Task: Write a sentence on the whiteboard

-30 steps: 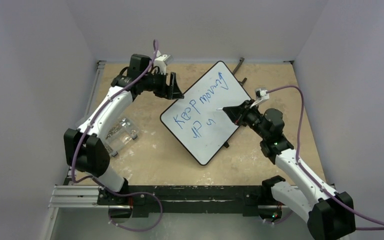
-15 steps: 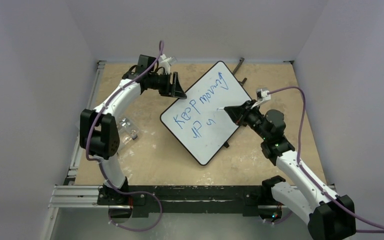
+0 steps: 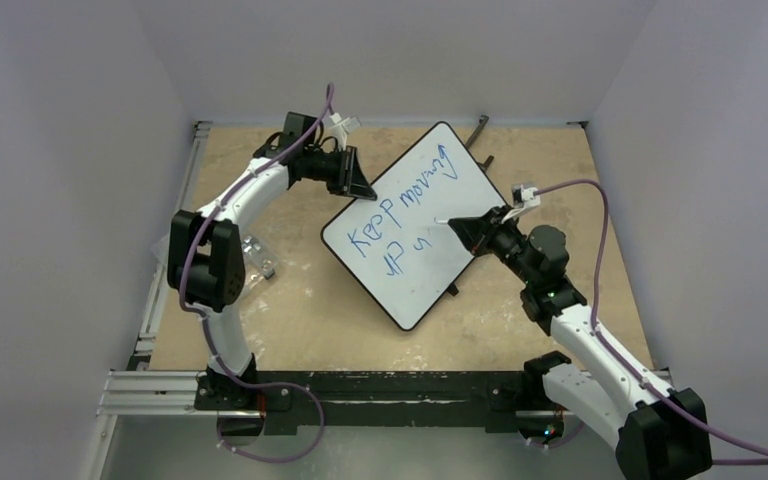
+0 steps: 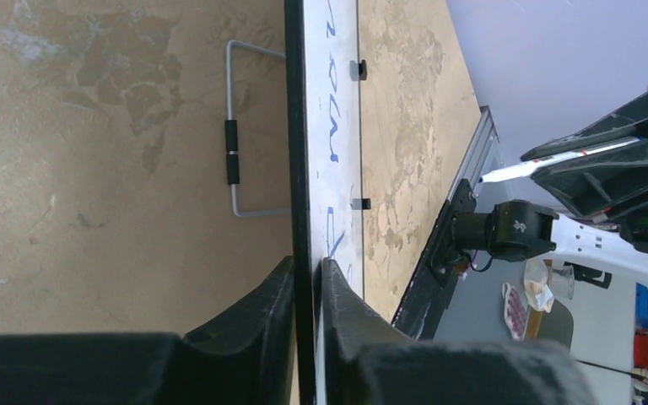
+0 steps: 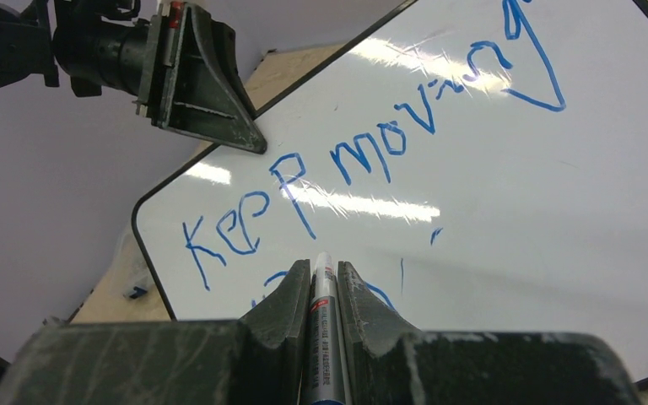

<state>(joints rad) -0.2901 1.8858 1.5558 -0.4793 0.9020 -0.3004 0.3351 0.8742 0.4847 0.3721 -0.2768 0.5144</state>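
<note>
The whiteboard (image 3: 430,285) lies turned diagonally in the middle of the table. The sentence (image 3: 400,210) on it is in blue marker, "Keep moving" with a shorter line under it. My left gripper (image 3: 365,192) is shut on the board's upper-left rim; in the left wrist view the fingers (image 4: 274,295) pinch the black edge (image 4: 297,126) from both sides. My right gripper (image 5: 324,266) is shut on a silver marker (image 5: 321,312). It hovers over the board (image 5: 515,211), and the marker's tip (image 3: 440,221) points at the second line.
A clear plastic container (image 3: 250,255) with small metal parts sits at the left by the left arm. A black bracket (image 3: 478,130) lies behind the board's top corner. A wire stand (image 4: 232,152) shows under the board. Walls close in on three sides.
My left gripper moved slightly right and closed onto the board's rim, and the left arm's elbow swung inward. The right gripper and marker stayed almost in place.
</note>
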